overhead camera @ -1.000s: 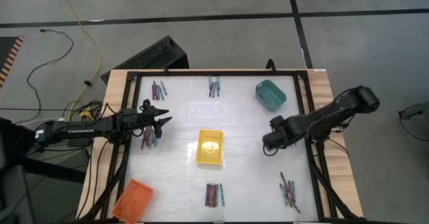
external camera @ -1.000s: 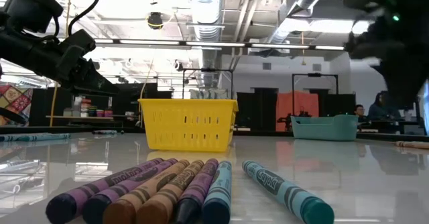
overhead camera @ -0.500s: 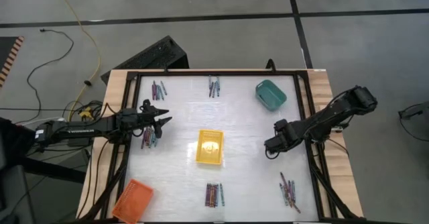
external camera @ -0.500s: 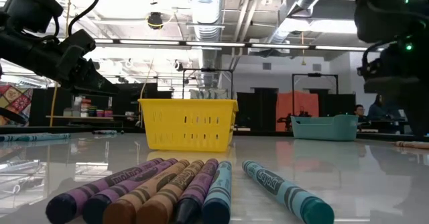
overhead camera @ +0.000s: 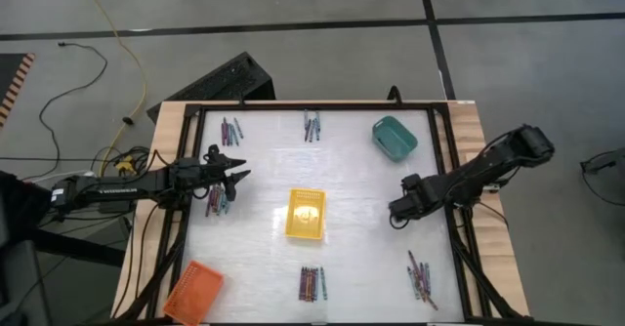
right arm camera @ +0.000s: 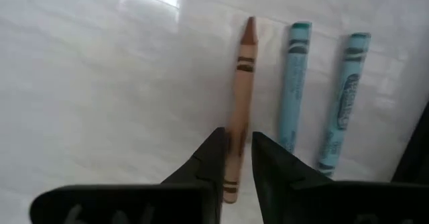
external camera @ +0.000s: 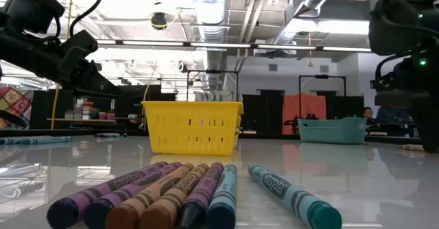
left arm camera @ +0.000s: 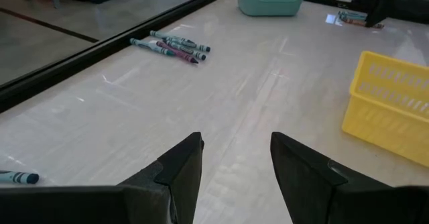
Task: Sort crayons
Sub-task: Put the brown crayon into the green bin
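Note:
My right gripper [overhead camera: 396,214] hangs over the table's right side, pointing down and open. In its wrist view the fingers [right arm camera: 216,153] stand on either side of a brown crayon [right arm camera: 241,83] that lies flat on the table. I cannot tell whether they touch it. Two teal crayons [right arm camera: 293,83] lie parallel beside the brown one. My left gripper [overhead camera: 237,177] waits open and nearly level over the left side, with nothing between its fingers [left arm camera: 181,167]. More small heaps of crayons lie at the far left [overhead camera: 230,129], far middle [overhead camera: 312,124], left [overhead camera: 217,201], near middle [overhead camera: 311,283] and near right [overhead camera: 422,275].
A yellow tray [overhead camera: 306,214] stands in the table's middle, a teal tray [overhead camera: 394,137] at the far right, and an orange tray [overhead camera: 193,289] at the near left corner. A black frame [overhead camera: 444,150] runs around the white surface. Bare table lies between the heaps.
My right gripper has come down toward the table over the crayons on the right side, pointing down throughout, with the gap between its fingers unchanged.

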Controlling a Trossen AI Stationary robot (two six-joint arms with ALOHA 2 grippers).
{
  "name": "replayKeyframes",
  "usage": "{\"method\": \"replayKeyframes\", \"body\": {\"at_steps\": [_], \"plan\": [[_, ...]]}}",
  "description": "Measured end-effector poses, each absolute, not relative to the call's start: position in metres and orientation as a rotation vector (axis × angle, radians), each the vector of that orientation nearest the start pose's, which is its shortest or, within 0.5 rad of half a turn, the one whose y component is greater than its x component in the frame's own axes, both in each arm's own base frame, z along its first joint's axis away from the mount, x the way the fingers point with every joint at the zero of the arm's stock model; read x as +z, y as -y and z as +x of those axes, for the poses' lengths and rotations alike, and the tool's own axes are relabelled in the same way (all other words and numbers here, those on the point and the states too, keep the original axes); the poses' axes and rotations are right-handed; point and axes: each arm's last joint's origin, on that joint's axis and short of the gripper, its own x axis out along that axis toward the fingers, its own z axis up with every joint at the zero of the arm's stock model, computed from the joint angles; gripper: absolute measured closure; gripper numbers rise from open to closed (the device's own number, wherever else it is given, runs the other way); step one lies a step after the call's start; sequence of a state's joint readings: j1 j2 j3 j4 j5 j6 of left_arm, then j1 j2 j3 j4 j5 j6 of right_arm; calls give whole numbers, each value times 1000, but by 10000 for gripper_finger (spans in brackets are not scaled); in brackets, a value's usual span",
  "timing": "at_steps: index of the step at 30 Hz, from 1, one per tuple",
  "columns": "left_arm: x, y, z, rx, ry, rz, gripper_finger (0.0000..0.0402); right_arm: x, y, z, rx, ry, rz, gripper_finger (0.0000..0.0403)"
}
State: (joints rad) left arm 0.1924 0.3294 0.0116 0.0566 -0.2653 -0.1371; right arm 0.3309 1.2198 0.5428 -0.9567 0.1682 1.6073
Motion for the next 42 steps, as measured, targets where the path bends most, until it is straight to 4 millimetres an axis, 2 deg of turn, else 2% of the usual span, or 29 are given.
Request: {"method": "replayKeyframes", "body": {"at_steps": [6,13,18,23,27,34,38,42], "plan": [[145,-29,111,472,-231,-125,235,147,-46,148,-1056,-1220,870,332],[145,-29,111,473,-230,-127,235,147,-47,150,-1038,-1208,883,394],[145,-29,111,473,-231,-127,235,151,-48,154,-1025,-1200,896,398],[145,-29,111,473,-231,-127,235,168,-51,168,-941,-1171,900,400],[145,-29,111,474,-231,-127,235,193,-45,181,-916,-1110,822,401],[145,-29,111,474,-230,-127,235,235,-13,200,-919,-1021,650,402],[145,-29,111,475,-229,-126,235,249,16,205,-938,-1006,581,402],[145,-29,110,480,-229,-126,235,252,49,203,-961,-1026,554,402]]}}
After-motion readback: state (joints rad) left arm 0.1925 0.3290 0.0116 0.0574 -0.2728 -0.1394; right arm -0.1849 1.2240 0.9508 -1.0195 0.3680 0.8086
